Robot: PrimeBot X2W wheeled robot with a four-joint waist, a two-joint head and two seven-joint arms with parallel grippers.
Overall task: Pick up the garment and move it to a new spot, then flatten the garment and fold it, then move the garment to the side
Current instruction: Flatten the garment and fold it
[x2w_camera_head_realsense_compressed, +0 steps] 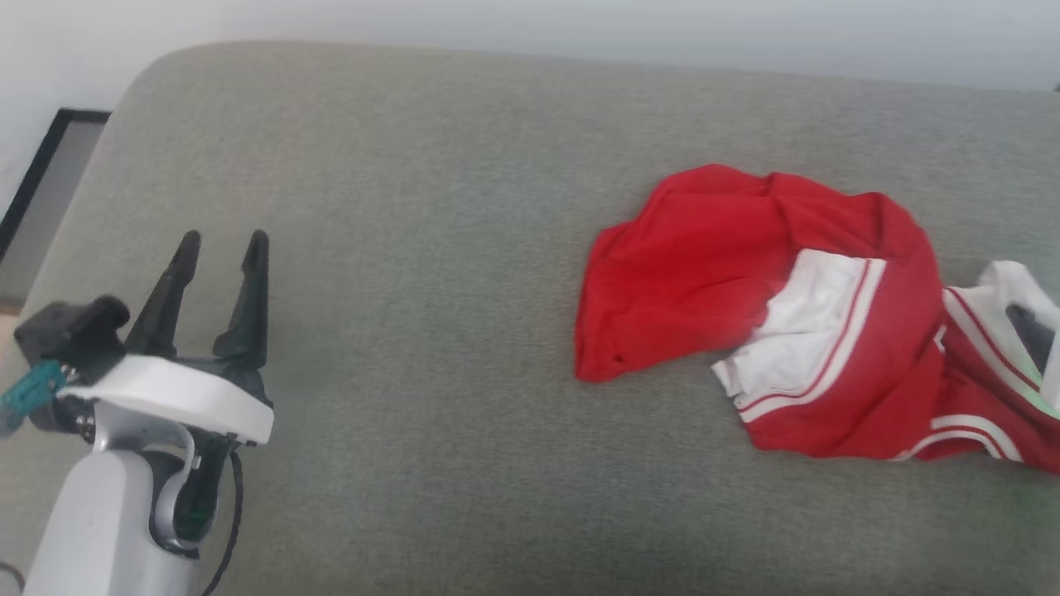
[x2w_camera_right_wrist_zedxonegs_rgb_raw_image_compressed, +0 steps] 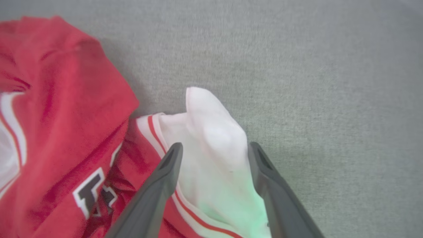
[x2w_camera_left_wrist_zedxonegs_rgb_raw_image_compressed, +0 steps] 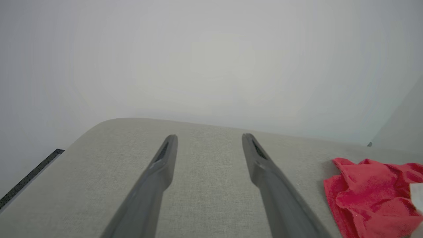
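The garment (x2w_camera_head_realsense_compressed: 687,265), a red jersey with white sleeves and striped trim, lies crumpled on the right side of the grey cushion (x2w_camera_head_realsense_compressed: 414,207). Dark letters show on it in the right wrist view. My right gripper (x2w_camera_right_wrist_zedxonegs_rgb_raw_image_compressed: 214,145) stands open, its two fingers straddling a raised white sleeve (x2w_camera_right_wrist_zedxonegs_rgb_raw_image_compressed: 211,132) at the right end of the garment (x2w_camera_right_wrist_zedxonegs_rgb_raw_image_compressed: 66,99). Far to the left, my left gripper (x2w_camera_head_realsense_compressed: 224,244) is open and holds nothing, hovering over bare cushion. In the left wrist view, the left gripper (x2w_camera_left_wrist_zedxonegs_rgb_raw_image_compressed: 208,137) points at the wall, with the garment (x2w_camera_left_wrist_zedxonegs_rgb_raw_image_compressed: 363,191) at the lower right.
The cushion's rounded far edge (x2w_camera_head_realsense_compressed: 530,58) meets a pale wall. A dark-framed panel (x2w_camera_head_realsense_compressed: 33,174) sits on the floor past the cushion's left edge. Bare cushion stretches between the left gripper and the garment.
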